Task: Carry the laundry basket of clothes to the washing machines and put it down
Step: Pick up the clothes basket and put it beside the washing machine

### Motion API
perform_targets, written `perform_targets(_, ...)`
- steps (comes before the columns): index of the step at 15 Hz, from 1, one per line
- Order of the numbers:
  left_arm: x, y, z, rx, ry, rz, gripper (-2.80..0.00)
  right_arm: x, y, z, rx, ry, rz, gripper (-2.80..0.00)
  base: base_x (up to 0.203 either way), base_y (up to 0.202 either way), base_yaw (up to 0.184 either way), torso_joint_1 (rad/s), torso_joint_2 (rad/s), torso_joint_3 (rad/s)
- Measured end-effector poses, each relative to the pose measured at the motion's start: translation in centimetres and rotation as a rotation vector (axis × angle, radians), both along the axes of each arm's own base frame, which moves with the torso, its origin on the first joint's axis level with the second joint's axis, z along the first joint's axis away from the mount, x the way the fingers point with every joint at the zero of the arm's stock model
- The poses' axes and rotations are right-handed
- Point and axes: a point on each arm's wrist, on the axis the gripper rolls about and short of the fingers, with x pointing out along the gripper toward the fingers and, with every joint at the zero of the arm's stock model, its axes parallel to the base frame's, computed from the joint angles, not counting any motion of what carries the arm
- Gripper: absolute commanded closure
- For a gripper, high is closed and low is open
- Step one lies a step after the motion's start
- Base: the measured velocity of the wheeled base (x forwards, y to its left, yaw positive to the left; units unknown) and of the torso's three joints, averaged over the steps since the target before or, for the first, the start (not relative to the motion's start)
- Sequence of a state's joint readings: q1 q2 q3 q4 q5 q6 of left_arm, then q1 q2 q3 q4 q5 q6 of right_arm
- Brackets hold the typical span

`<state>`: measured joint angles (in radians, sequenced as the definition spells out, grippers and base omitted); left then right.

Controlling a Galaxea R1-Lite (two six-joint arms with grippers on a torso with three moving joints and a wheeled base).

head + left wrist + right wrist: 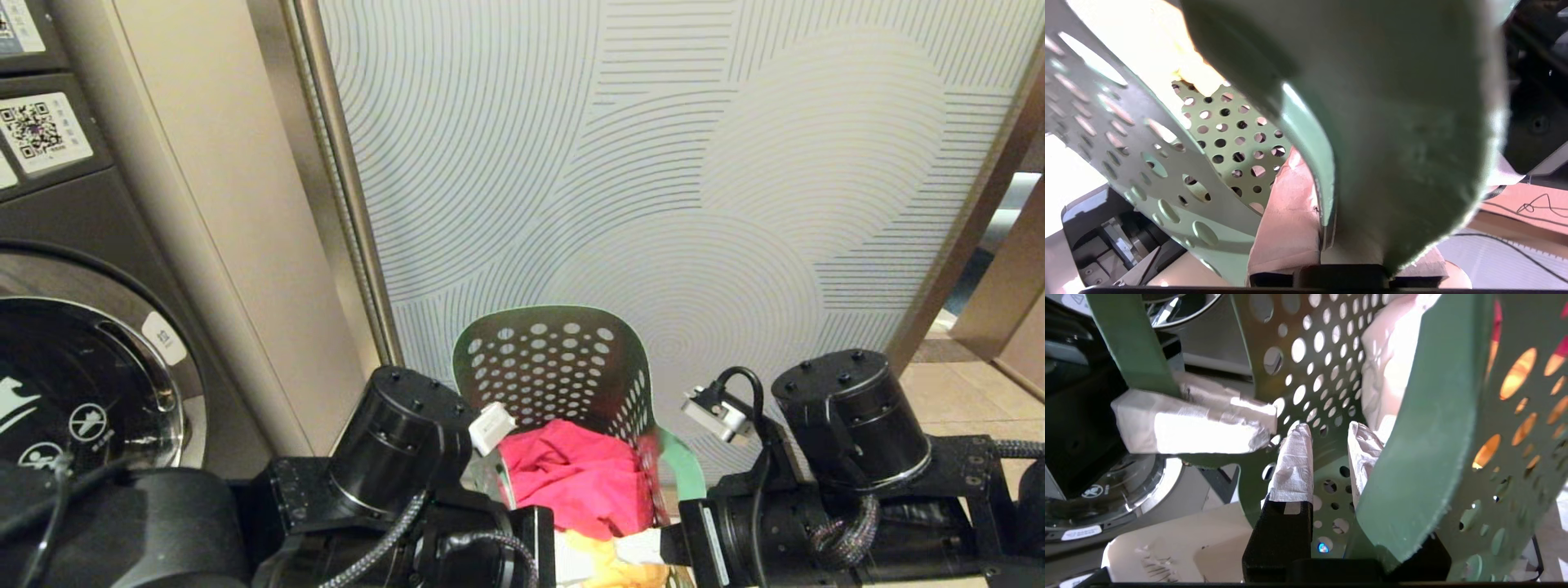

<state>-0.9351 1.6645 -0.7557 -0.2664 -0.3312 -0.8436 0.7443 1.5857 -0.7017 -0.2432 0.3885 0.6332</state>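
The dark green laundry basket (555, 367) hangs between my two arms at the bottom middle, in front of a wall. Inside lie the clothes: a pink-red piece (580, 478) above a yellow-orange one (624, 572) and a white one (575, 563). My left gripper (1331, 196) is shut on the basket's handle band (1392, 122), and one taped finger (1286, 220) shows beside the band's edge. My right gripper (1329, 433) reaches through the opposite handle slot, its taped fingers (1292, 465) a little apart. That handle band (1425, 437) lies across one finger. A washing machine (90, 384) stands close at the left.
A beige pillar (229, 204) and a metal trim strip (343, 204) separate the washer from the patterned wall panel (653, 163). A wooden frame (971, 204) and tiled floor (963, 392) lie to the right. Thin cables (1531, 208) run over the floor.
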Motion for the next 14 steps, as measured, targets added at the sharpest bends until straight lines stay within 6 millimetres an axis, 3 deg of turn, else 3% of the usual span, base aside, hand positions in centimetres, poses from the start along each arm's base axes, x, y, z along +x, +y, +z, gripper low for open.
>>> perform_targets(6,-0.31,-0.22,-0.09,0.003,-0.001,-0.012,0.00,-0.01,0.02,-0.12,-0.002,0.001,0.002,0.00,0.000,0.179,-0.001,0.003,0.00,0.001)
perform_targets(14,-0.64,-0.15,-0.64,-0.026,-0.028,-0.021,0.00,-0.10,-0.08,-0.37,0.001,-0.004,0.002,0.00,0.000,0.000,0.000,0.000,0.00,0.000)
